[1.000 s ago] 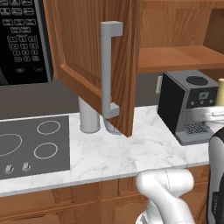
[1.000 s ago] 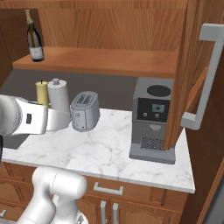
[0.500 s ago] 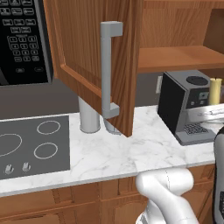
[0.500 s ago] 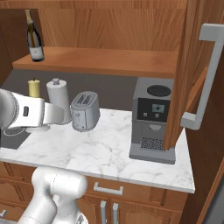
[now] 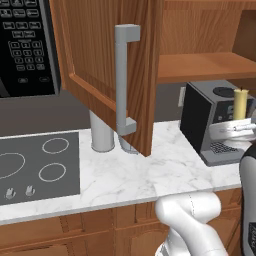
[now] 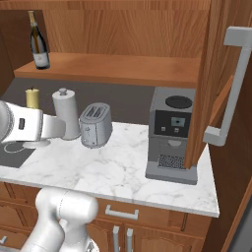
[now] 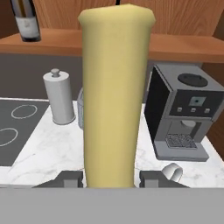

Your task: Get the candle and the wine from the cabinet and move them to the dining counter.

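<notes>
Cabinet overhead, warm wood, door swung wide with its grey bar handle facing the left base camera; top edge cut off in every view. Marble worktop below, carrying a dark cooktop cropped at the left edge. Coffee machine standing at the right of the worktop, partly hidden behind the door edge in the right base view. Toaster beside a grey canister, the canister's lower part masked by the arm there and half hidden by the door from the left. Wine upright on the cabinet shelf at its left end, neck cropped in the hand view. Candle upright between the gripper fingers, clamped at its base, held out over the worktop; dish base partly visible, wick barely visible at the top.
</notes>
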{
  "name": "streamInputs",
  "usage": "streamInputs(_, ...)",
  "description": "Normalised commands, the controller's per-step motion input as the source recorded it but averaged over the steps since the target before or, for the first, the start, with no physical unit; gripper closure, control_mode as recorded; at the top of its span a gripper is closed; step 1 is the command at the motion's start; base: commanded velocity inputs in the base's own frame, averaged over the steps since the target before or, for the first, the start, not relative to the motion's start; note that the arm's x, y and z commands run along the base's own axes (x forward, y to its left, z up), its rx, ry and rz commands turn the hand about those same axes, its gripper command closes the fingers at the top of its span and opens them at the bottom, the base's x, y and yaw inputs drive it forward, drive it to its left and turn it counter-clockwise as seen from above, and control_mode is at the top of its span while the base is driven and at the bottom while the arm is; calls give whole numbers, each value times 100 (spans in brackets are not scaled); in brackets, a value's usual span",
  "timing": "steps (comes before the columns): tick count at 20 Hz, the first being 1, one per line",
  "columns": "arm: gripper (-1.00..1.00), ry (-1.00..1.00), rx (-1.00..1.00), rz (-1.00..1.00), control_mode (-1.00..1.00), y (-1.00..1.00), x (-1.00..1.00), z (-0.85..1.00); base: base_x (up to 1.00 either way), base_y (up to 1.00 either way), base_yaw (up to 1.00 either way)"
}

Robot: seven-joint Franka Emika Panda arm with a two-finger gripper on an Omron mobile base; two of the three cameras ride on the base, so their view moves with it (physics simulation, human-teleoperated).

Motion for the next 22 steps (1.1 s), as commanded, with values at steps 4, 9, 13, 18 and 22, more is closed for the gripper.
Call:
streamInputs(4,100,-8,0,0,-100,0,0,0,0,0,0)
streamInputs(9,100,-5,0,0,-100,0,0,0,0,0,0)
streamInputs(13,100,0,0,0,-100,0,0,0,0,0,0)
streamInputs(18,100,0,0,0,100,0,0,0,-7,0,0)
streamInputs(22,100,0,0,0,100,0,0,0,-58,0,2)
